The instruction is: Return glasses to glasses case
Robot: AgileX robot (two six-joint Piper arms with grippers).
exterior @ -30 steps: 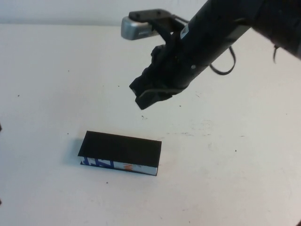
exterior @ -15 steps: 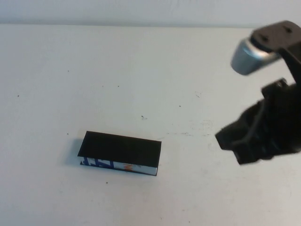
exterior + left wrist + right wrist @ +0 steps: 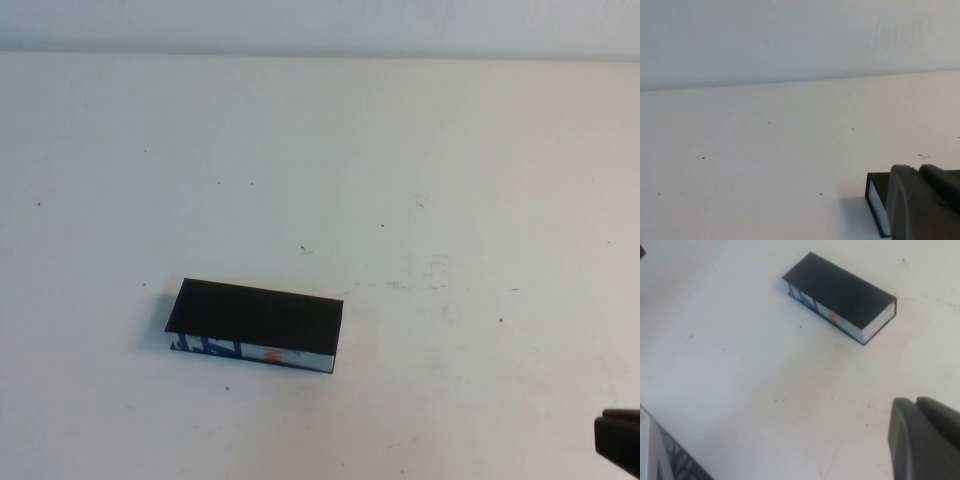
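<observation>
The glasses case (image 3: 255,318) lies shut on the white table, left of centre, its white, blue and orange printed edge facing the front. It also shows in the right wrist view (image 3: 840,290) and, partly behind the fingers, in the left wrist view (image 3: 879,200). The glasses are not in view. My right gripper (image 3: 620,445) shows only as a dark tip at the front right corner, far from the case; in its wrist view (image 3: 914,402) the fingers are shut and hold nothing. My left gripper (image 3: 916,170) is shut and empty, well above the table.
The white table (image 3: 420,160) runs back to a pale wall. In the right wrist view the table's edge (image 3: 670,440) shows, with cables below it.
The right arm has swung from above the table's middle to the right and on to the front right corner. The case has not moved.
</observation>
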